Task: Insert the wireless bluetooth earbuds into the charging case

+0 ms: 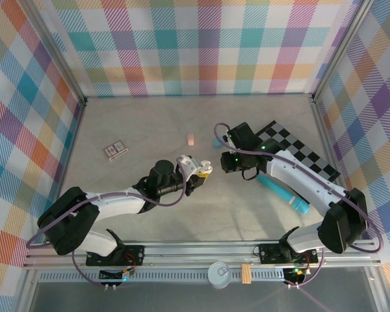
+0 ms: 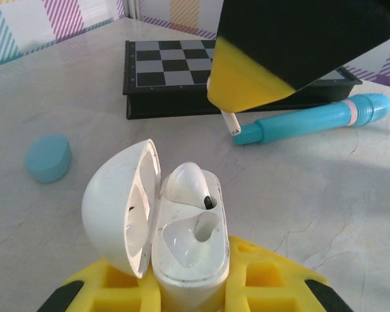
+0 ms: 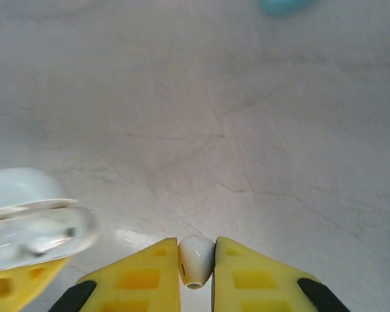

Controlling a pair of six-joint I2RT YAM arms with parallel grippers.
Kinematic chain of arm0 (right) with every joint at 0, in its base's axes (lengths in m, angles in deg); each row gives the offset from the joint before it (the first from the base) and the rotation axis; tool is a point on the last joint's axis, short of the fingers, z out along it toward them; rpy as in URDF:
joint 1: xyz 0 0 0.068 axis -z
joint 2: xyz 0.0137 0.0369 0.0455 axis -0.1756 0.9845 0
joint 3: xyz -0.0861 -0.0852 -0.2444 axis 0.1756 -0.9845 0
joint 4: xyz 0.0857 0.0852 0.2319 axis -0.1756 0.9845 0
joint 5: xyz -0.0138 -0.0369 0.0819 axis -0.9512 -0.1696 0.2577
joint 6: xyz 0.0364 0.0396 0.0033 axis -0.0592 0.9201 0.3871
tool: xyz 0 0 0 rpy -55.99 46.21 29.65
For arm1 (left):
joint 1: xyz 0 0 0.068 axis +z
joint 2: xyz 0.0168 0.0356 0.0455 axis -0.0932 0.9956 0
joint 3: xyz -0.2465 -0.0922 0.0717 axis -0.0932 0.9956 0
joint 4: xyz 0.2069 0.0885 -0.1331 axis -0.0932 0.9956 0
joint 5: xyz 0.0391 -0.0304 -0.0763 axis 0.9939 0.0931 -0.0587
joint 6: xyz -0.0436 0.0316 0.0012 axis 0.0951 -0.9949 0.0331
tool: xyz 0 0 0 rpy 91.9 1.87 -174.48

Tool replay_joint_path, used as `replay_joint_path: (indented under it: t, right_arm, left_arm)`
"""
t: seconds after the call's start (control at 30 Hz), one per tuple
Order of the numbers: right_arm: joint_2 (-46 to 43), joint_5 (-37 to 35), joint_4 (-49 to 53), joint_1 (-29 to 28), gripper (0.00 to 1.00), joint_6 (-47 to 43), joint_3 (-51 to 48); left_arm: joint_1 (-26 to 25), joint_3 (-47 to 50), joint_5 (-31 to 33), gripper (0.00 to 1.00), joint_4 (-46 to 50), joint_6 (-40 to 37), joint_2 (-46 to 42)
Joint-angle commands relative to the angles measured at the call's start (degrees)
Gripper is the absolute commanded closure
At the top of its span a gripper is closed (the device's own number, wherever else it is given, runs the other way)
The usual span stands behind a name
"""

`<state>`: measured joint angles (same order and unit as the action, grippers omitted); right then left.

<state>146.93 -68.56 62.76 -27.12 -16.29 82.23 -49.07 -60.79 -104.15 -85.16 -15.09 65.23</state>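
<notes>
The left gripper (image 2: 188, 289) has its yellow pads pressed against the lower body of the white charging case (image 2: 188, 244), pinching it upright with the lid swung wide open to the left. One seated earbud (image 2: 185, 183) fills the far socket, while the near socket is open and bare. The right gripper (image 3: 196, 276) is pinching a white earbud (image 3: 196, 259) between its two yellow fingertips. From the left wrist that earbud's stem pokes out below the yellow fingertip, hanging above and beyond the case's far rim, apart from it. From the right wrist, the open case lies off to the left of the fingers, blurred, with bare table (image 1: 136, 123) straight ahead. From above, the two grippers meet near the middle of the table, well away from the plaid walls (image 1: 26, 97) on every side. The left and rear stretches of the surface are open, holding a small card-like item (image 1: 116, 151) and a pink piece (image 1: 190, 139). A teal pebble-shaped piece (image 2: 49, 158) sits to the case's far left in the left wrist view, clear of the lid. The right side is more crowded: a folded chessboard (image 2: 175, 71) lies beyond the case, and a long teal tube (image 2: 318, 120) lies just in front of its edge.
</notes>
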Motion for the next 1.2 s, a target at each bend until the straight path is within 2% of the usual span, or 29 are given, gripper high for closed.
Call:
replay_joint_path:
  t: [0.0, 0.17, 0.4, 1.17]
  right_arm:
    - [-2.7, 2.0, -4.4, -2.1, 0.84, -4.9, -0.8]
    - [-4.8, 2.7, -7.5, -5.5, 0.84, -8.1, -1.3]
    - [-4.5, 3.8, -10.4, -6.4, 0.85, -9.7, -1.7]
    - [-5.2, 9.9, -10.7, -6.4, 0.86, -10.9, -4.3]
  left_arm:
    - [0.8, -1.8, -3.3, 0.93, 1.2, 1.9, 1.2]
    - [1.0, -2.5, -6.0, 0.93, -0.8, 4.8, 1.9]
    - [1.8, -4.5, -9.2, 0.94, 1.2, 6.3, 0.7]
    - [1.8, -4.1, -7.9, 0.94, 0.6, 7.7, -2.0]
